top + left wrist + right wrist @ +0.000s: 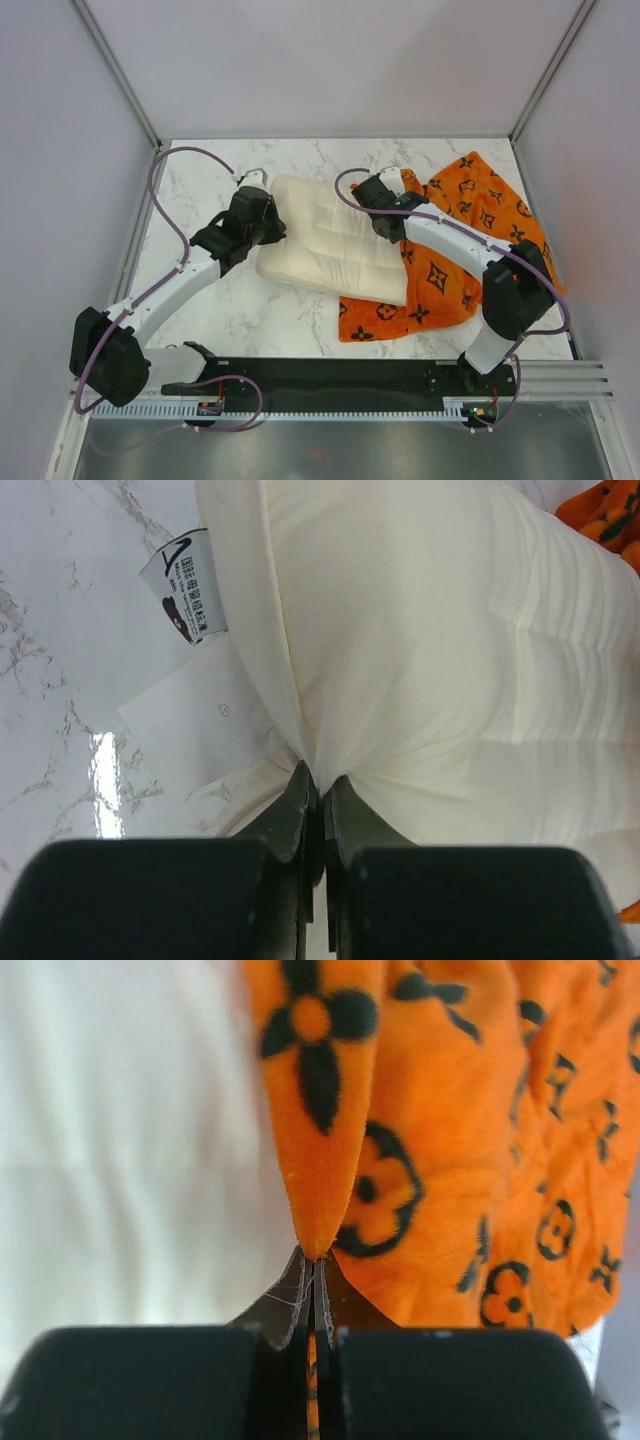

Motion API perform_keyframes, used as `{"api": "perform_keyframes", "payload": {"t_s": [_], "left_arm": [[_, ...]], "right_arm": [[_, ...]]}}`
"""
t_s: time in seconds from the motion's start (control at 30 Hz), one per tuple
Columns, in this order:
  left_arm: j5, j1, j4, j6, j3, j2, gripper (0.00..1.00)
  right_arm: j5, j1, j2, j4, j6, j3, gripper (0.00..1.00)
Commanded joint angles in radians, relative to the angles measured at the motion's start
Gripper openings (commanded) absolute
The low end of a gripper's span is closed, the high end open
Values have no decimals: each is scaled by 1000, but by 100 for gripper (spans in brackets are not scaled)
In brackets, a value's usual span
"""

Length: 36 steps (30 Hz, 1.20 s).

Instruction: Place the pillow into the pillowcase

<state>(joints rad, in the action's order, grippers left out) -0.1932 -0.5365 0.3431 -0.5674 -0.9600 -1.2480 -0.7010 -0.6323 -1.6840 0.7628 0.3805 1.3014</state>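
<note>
The cream-white quilted pillow (330,240) lies mid-table, its right end overlapping the orange pillowcase (470,230) with black motifs. My left gripper (270,222) is shut on the pillow's left edge; in the left wrist view the pillow (430,660) bunches into the pinched jaws of that gripper (320,785). My right gripper (385,205) is shut on a fold of the pillowcase edge at the pillow's far right corner. In the right wrist view the orange fold (315,1160) runs into the closed jaws of that gripper (315,1260), with the pillow (120,1160) to the left.
White care labels (190,590) hang from the pillow's left seam over the marble table (220,300). Grey walls enclose the table on three sides. The black arm-mount rail (340,385) runs along the near edge.
</note>
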Motion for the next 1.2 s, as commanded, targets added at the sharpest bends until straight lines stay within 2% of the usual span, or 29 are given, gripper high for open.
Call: {"api": "perform_keyframes", "payload": {"t_s": [0.0,0.13,0.17,0.3,0.37,0.43,0.53,0.67,0.77,0.8,0.87,0.93,0.97,1.03,1.17], "left_arm": [[23,-14,-131,-9,7,30,2],[29,-66,-153,-31,-19,-10,2],[41,-81,-150,-37,-49,-37,2],[55,-157,-144,-45,-143,-79,2],[40,-155,-139,-45,-169,-73,2],[12,-154,-121,-35,-177,-54,2],[-29,-149,-104,-23,-172,-24,2],[-54,-146,-102,-25,-114,19,2],[-75,-143,-96,-23,-65,51,2],[-81,-137,-93,-23,-50,59,2],[-88,-126,-93,-29,-10,85,2],[-65,-106,-93,-42,16,97,2],[-54,-89,-93,-48,23,105,2],[-31,-83,-89,-48,17,108,2],[1,-65,-27,-45,-32,93,2]], "right_arm": [[127,-62,26,-8,-12,120,0],[263,-151,-43,-3,-15,315,0],[282,-186,-96,12,-23,411,0],[282,-270,-238,116,-34,703,0],[261,-294,-270,162,-37,832,0],[244,-293,-263,168,-43,861,0],[193,-271,-227,179,-43,820,0],[199,-187,-113,103,-23,532,0],[264,-153,-19,18,-34,333,12],[265,-152,3,4,-41,297,32],[323,-155,76,-51,-99,198,52],[421,-164,134,-106,-144,98,86],[458,-187,189,-172,-188,66,98],[535,-220,236,-226,-236,-11,98],[493,-403,349,-436,-374,-181,98]]}}
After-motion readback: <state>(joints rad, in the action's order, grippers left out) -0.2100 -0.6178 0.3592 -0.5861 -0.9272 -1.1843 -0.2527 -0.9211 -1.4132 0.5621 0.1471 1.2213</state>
